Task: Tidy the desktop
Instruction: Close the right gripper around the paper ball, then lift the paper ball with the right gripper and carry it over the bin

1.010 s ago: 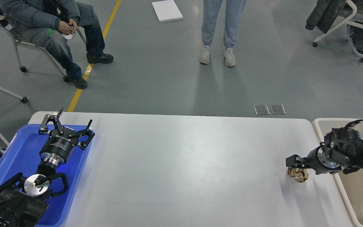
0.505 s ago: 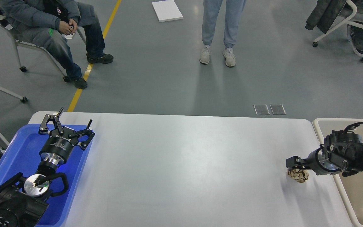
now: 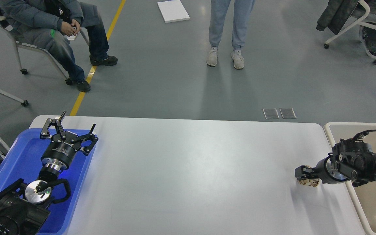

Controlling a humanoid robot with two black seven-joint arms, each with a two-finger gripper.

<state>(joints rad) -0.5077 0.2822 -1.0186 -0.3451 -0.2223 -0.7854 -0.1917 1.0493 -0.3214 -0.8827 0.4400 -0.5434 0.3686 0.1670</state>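
Note:
The desktop (image 3: 191,169) is a wide white-grey tabletop. A small crumpled brown paper ball (image 3: 311,183) lies on it near the right edge. My right gripper (image 3: 303,173) is low over the ball, touching or straddling its top. Its fingers are dark and seen end-on, so I cannot tell whether they are closed on the ball. My left gripper (image 3: 77,121) is open and empty. It hovers over the far right part of the blue tray (image 3: 18,156) at the table's left end.
A beige rimmed bin (image 3: 372,209) stands just right of the table, under my right arm. One person stands beyond the table's far edge (image 3: 225,32). Another person sits at the far left (image 3: 51,29). Chairs stand at the back corners.
My right gripper has lowered onto the paper ball and now covers its top. The ball has not visibly shifted. My left arm has not moved.

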